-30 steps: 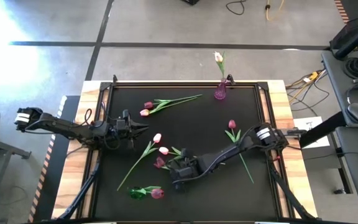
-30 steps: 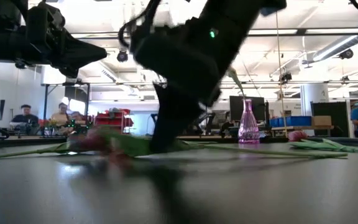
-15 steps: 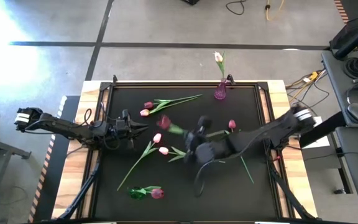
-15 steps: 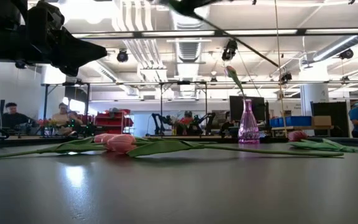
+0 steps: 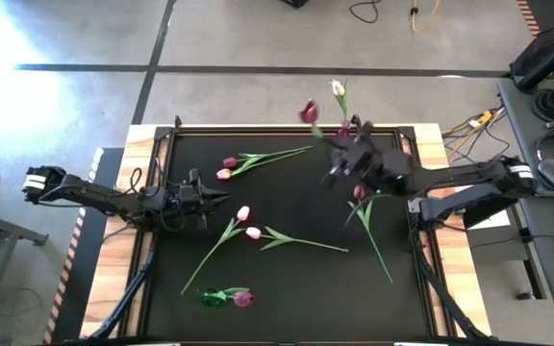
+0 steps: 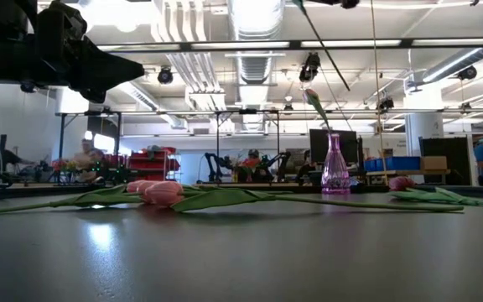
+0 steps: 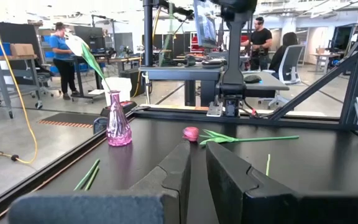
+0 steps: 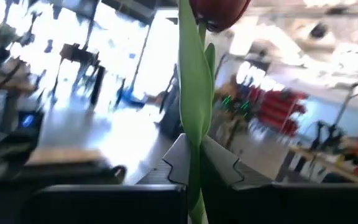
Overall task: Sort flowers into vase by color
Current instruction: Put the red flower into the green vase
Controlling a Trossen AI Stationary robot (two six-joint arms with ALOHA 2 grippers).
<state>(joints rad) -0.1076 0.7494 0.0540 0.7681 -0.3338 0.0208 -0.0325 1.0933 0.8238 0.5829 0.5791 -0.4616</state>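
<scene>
My right gripper [image 5: 338, 154] is raised over the table's far edge, next to the pink vase [image 5: 341, 142], and is shut on a dark magenta tulip [image 5: 308, 111]. The vase stands upright with one pale tulip [image 5: 338, 88] in it. Several tulips lie flat on the black mat: a magenta and pink pair [image 5: 226, 168], two pale pink ones [image 5: 246, 223], and a magenta one [image 5: 359, 192]. My left gripper [image 5: 223, 196] hovers shut at the mat's left middle, touching nothing. My right gripper pinches the magenta tulip's stem and leaf [image 8: 194, 134] between its two fingers [image 8: 225, 165], some way below the head [image 8: 219, 11]. The fingers lie across the stem. The tulip is lifted clear of the table, and its thin stem [image 6: 325, 50] trails down below the gripper.
A small green vase [image 5: 210, 298] stands upright near the mat's near edge, with a magenta tulip in it. Wooden strips border the mat [image 5: 421, 163]. People and desks show in the room beyond the table.
My right gripper, shut on the magenta tulip, rose from the mat's near middle and swung toward the far edge to beside the pink vase. The tulip came up off the table with it. The two pale pink tulips that lay beside it stayed put.
</scene>
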